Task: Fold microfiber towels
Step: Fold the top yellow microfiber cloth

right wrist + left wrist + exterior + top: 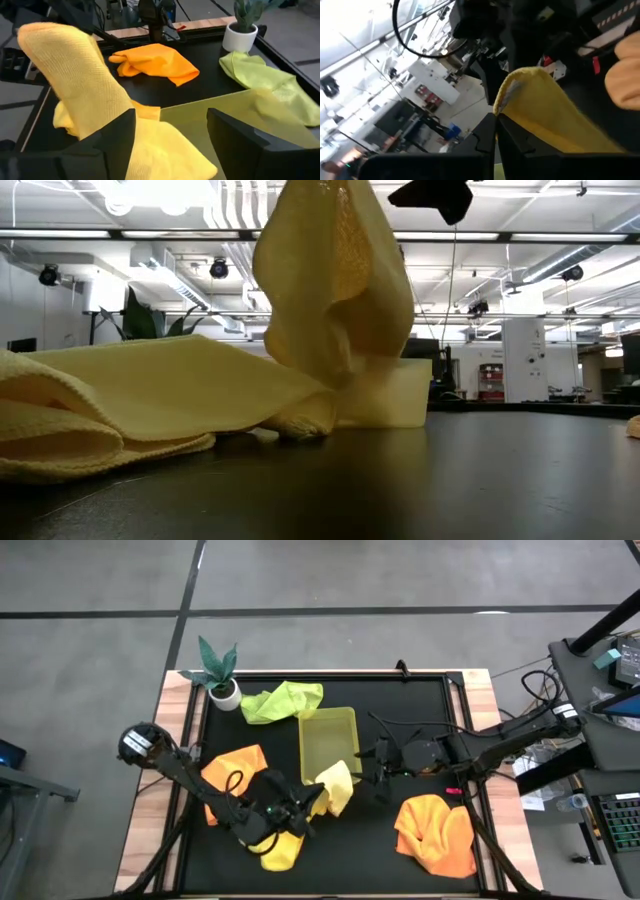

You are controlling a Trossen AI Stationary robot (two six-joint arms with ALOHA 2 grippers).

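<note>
Overhead, the left arm reached from the table's left edge toward the near middle, and the left gripper (pixel 300 808) was raised well above the black mat with its fingers pinched on a yellow towel (pixel 335 785). That towel hung down from the grip and draped over the near end of the plastic tray (pixel 328 732). Behind the left arm lay an orange towel (pixel 232 768), partly covered by the arm, and another yellow towel (pixel 281 850) was bunched at the near edge, its far part hidden under the gripper. A green towel (pixel 282 700) lay crumpled at the far side beside a small potted plant (pixel 222 674).

Further right, the right arm stretched in from the right edge, and the right gripper (pixel 382 772) hovered just right of the tray. Its wrist camera showed the two dark fingers (pixel 235 137) spread apart with part of a yellow towel between them. A second orange towel (pixel 436 832) lay heaped near the right corner, well apart from both grippers.

From table height the lifted towel's top was cut off by the frame edge.
</note>
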